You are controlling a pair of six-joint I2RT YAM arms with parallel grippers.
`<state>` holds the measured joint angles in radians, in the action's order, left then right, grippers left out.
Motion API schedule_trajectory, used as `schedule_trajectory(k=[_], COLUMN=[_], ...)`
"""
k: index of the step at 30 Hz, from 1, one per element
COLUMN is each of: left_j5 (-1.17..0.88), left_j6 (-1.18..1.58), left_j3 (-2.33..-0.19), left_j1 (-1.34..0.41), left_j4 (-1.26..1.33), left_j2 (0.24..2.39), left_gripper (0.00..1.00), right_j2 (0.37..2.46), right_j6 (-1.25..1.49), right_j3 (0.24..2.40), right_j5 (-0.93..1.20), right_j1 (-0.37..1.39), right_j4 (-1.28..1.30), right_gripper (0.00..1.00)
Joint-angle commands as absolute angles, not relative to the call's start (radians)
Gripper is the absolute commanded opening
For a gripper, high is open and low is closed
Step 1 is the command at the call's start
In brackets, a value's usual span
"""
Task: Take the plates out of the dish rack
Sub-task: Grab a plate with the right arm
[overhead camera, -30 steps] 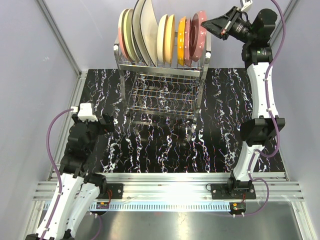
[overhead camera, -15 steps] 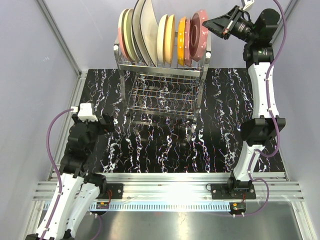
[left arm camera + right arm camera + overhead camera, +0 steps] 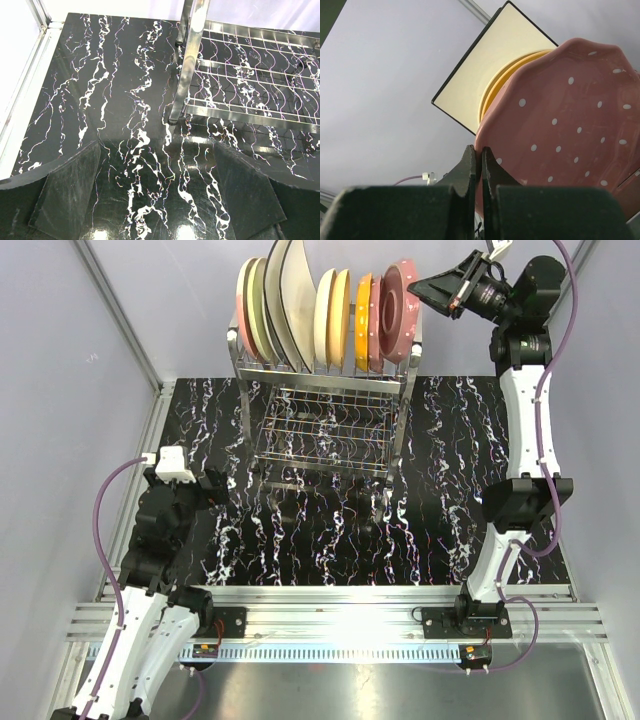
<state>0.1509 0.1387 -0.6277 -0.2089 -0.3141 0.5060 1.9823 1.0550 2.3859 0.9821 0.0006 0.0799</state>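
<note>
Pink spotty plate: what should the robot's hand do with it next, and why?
Probably lift it straight up, slowly. The right gripper looks shut on the rim of the pink spotty plate, which stands at the end of the dish rack, with the orange plate close behind it.

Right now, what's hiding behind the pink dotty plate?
The rim of an orange plate and a big cream square plate peek out. The pink dotty plate covers the rest.

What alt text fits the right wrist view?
The right arm's fingers are closed on the rim of a pink white-dotted plate, seen close up. Behind it stand an orange plate and a square cream plate.
</note>
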Motion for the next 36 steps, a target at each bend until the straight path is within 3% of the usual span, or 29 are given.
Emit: schedule_trajectory(k=[1, 18, 36], left_j5=[0.137, 0.129, 0.130], left_j6=[0.126, 0.127, 0.126], left_j3=[-0.653, -0.653, -0.653], left_j1=[-0.210, -0.212, -0.210], left_j4=[-0.290, -0.290, -0.288], left_j2=[0.503, 0.499, 0.499], left_gripper=[0.99, 0.99, 0.99], right_j2=[1.852, 1.819, 1.773], right_j6=[1.066, 1.066, 1.227], right_j3=[2.465, 2.447, 2.457], right_j5=[0.996, 0.965, 1.003], right_j1=[0.006, -0.035, -0.113], right_j4=[-0.031, -0.006, -0.143], right_gripper=[0.00, 0.00, 0.00])
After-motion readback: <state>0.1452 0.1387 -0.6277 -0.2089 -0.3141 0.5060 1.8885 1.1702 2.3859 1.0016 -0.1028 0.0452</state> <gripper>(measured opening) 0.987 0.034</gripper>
